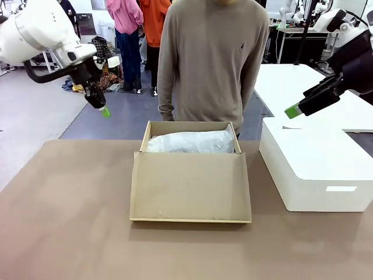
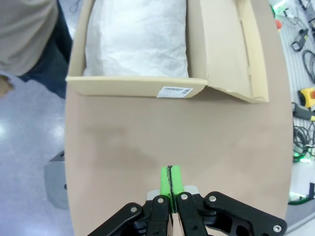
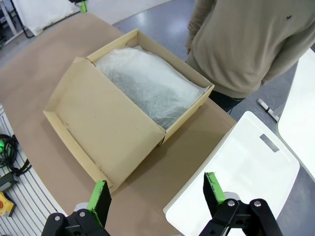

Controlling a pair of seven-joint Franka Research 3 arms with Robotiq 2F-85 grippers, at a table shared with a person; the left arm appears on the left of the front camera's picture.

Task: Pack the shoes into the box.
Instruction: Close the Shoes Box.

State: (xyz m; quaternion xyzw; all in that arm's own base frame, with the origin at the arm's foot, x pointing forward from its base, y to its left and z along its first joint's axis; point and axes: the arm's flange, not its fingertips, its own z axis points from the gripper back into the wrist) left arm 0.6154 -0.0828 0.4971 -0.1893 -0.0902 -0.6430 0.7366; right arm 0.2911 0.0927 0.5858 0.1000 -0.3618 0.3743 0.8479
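Note:
The tan cardboard box [image 1: 190, 129] stands open at the table's middle, its flat lid [image 1: 190, 185] folded toward me and white tissue paper [image 1: 190, 142] covering its inside. The box [image 2: 128, 86] and its tissue [image 2: 138, 37] lie ahead in the left wrist view; the box [image 3: 78, 105] and tissue [image 3: 150, 86] also appear in the right wrist view. The shoes are hidden. My left gripper [image 1: 105, 111] hangs shut above the table's far left; its pads [image 2: 170, 181] press together. My right gripper [image 3: 156, 189] is open, high at the right above the white box, and seen side-on [image 1: 293, 111] in the front view.
A larger white box [image 1: 317, 166] sits on the table at the right, also below the right gripper [image 3: 236, 167]. A person in a beige sweater [image 1: 213, 58] stands just behind the cardboard box, hands down. Bare brown tabletop [image 1: 64, 204] spreads left and in front.

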